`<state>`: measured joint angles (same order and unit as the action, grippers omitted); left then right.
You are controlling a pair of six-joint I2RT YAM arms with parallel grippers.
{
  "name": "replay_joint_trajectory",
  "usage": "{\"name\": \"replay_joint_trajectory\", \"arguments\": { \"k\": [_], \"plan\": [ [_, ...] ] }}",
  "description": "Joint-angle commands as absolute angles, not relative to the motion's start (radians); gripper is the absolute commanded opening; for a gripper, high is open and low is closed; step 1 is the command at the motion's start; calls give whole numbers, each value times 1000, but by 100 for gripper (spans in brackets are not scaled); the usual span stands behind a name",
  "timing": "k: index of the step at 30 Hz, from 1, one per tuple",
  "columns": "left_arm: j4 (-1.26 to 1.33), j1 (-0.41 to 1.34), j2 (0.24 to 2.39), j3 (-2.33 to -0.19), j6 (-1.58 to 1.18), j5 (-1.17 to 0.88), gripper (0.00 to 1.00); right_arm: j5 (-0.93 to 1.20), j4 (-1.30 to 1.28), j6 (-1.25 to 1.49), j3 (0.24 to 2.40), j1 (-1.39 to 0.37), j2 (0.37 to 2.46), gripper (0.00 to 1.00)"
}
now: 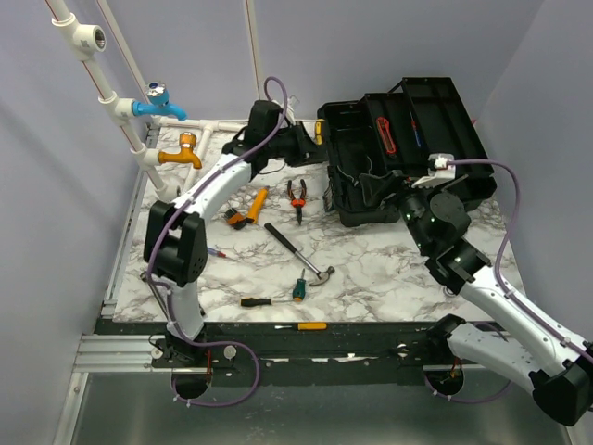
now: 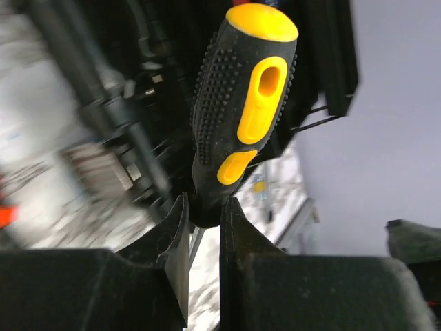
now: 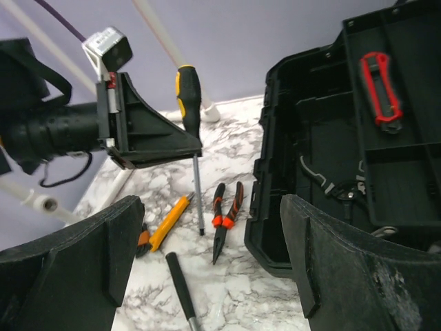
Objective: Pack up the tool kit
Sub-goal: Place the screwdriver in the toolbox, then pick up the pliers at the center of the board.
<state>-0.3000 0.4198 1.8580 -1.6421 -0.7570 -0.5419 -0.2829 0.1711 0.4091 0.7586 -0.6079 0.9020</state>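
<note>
**Screwdriver Up in the Left Claw, Toolbox Open at Far Right**

Over the far middle of the tabletop (image 1: 389, 278), left claw (image 3: 155, 134) clamped narrow on a black-and-yellow screwdriver (image 3: 187, 93). Held upright, handle on top, shaft straight down between an orange-handled tool (image 3: 169, 222) and the red-gripped pliers (image 3: 219, 224). Tip hanging clear of the marble, not touching. From the left wrist, fingers (image 2: 178, 238) pinching right at the neck under the handle, everything behind it smeared and dark.

Right claw (image 3: 210, 203) spread wide, nothing between its fingers, hanging over the near part of the toolbox (image 3: 324, 145). Toolbox open at the far right, lid thrown back, red-black handle (image 3: 379, 89) showing in its upper part. Down in the tub, something curved and metallic, too dim to name. Right side of the box cut off in the right wrist view.

Loose on the marble: hammer (image 1: 301, 252) in the middle, a teal-handled driver (image 1: 299, 289) just nearer, a black-handled driver (image 1: 259, 301) and a yellow one (image 1: 306, 326) by the near edge. From above, left claw in sight beyond its own wrist.
</note>
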Motion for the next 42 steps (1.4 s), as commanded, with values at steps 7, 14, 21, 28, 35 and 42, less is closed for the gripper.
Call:
{"name": "replay_joint_trajectory", "arguments": {
  "k": [7, 14, 21, 28, 35, 42],
  "plan": [
    [149, 510, 2240, -1946, -1165, -737, 6, -461, 146, 401, 746, -613, 776, 88],
    [5, 545, 2292, -2024, -1096, -681, 98, -497, 112, 390, 745, -614, 735, 88],
    [-180, 543, 2015, -1806, -782, -533, 99, -507, 57, 388, 773, -614, 762, 88],
    [-314, 541, 1614, -1456, -551, -228, 98, -419, 22, 388, 808, -613, 837, 88],
    [-337, 541, 1261, -1128, -548, 118, 98, -418, 2, 419, 851, -614, 924, 88],
    [-166, 541, 928, -652, -660, 272, 99, -335, -37, 438, 952, -617, 1094, 85]
  ]
}}
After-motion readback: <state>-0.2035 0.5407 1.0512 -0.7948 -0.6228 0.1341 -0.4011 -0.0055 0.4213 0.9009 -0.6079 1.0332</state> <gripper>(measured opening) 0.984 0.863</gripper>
